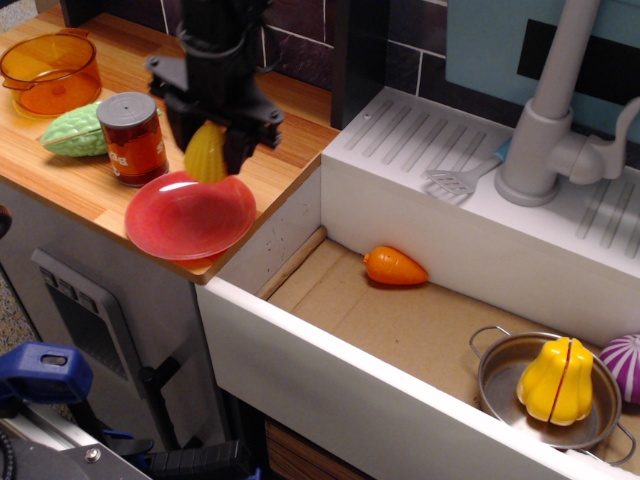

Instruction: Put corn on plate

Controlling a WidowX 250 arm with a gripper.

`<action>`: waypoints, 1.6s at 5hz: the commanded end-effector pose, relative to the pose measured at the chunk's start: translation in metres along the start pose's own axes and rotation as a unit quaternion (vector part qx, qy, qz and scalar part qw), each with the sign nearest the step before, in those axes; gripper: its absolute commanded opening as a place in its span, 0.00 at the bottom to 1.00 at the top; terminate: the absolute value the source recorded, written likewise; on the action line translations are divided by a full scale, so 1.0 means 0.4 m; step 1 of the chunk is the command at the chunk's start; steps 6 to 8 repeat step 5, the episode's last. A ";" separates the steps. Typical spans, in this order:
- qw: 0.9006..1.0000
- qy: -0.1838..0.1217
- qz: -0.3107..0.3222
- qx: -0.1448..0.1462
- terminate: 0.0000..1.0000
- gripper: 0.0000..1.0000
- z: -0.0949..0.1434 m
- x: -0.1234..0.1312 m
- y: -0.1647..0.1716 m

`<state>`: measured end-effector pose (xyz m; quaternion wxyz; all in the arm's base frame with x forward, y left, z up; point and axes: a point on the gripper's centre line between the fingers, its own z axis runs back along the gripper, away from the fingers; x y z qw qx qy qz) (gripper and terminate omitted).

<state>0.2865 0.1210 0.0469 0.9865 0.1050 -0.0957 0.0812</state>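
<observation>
Corn [205,153] is hanging clamped in the hand [207,150], just above the pink plate's [190,215] far edge on the counter [270,125]. Letting go there, it is risking rolling off toward the red can [132,138].

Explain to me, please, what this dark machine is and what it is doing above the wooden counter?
It is a robot arm, seen from one camera looking down at a toy kitchen. Its gripper has two fingers, shut on a yellow toy corn, held just over the far edge of the red plate. Whether the corn touches the plate is hard to tell. Also on the counter: a red can, a green vegetable and an orange pot. To the right is a white sink with a carrot and a metal pan holding a yellow squash.
</observation>
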 end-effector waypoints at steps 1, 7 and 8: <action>0.999 -0.043 -0.009 -0.003 0.00 1.00 0.011 0.006 0.030; 0.998 -0.053 -0.012 -0.009 1.00 1.00 0.005 0.009 0.019; 0.998 -0.053 -0.012 -0.009 1.00 1.00 0.005 0.009 0.019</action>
